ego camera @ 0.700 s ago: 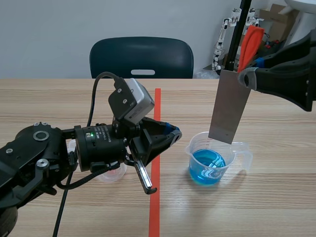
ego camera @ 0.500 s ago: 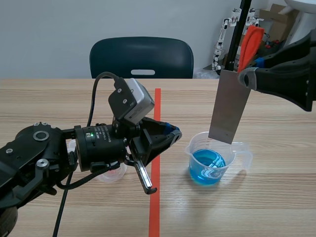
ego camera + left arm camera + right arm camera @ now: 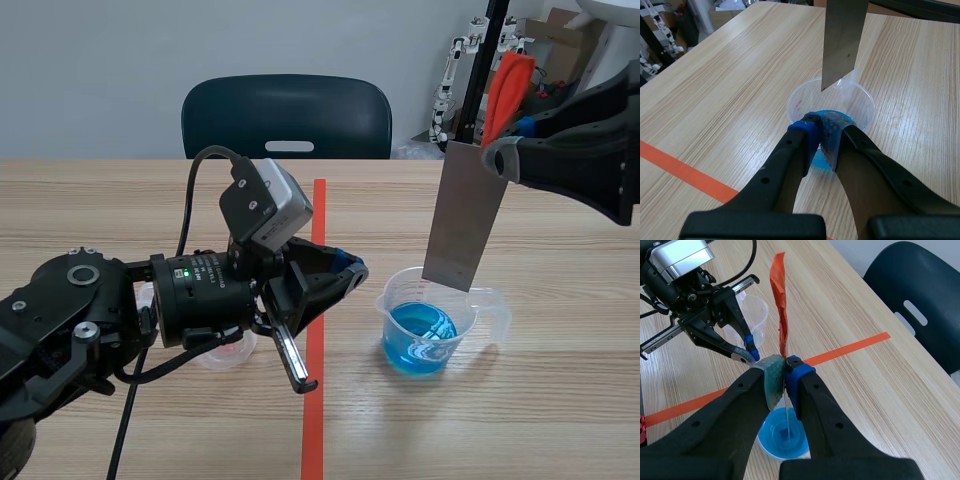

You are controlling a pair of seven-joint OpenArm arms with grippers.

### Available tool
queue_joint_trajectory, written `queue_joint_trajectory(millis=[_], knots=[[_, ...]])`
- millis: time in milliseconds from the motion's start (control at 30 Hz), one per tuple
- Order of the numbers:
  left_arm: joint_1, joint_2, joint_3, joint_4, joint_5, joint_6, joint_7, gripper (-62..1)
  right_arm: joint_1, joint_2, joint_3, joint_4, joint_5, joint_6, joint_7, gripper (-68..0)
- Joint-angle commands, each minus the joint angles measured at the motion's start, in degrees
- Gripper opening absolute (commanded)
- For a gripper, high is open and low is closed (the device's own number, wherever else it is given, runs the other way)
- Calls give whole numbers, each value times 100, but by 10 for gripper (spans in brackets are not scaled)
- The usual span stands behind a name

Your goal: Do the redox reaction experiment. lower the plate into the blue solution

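Small cup (image 3: 226,353) mostly hidden behind left arm (image 3: 100,315) — plate (image 3: 842,40) top cut off.

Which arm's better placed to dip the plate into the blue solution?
Right. The right gripper is shut on the plate, hanging over the beaker; the left gripper, shut on nothing, sits beside it.

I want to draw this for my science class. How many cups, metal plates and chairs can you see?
2 cups: the cup of blue liquid and the clear cup
1 metal plate
1 chair
Total: 4 things
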Motion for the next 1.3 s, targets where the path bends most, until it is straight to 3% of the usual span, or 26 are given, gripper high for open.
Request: queue_joint_trajectory(millis=[0,633,933,1267], knots=[[-28,57,-7,94,-83,-22,-59,-582,70,59,129,-7,66,44,101,-669],[63,22,-68,109,-85,-20,-116,-582,70,59,129,-7,68,44,101,-669],[741,-391,-616,693,-85,-20,-804,-582,70,59,129,-7,68,44,103,-669],[2223,-743,-1497,1440,-85,7,-1838,-582,68,44,125,-7,153,44,105,-669]])
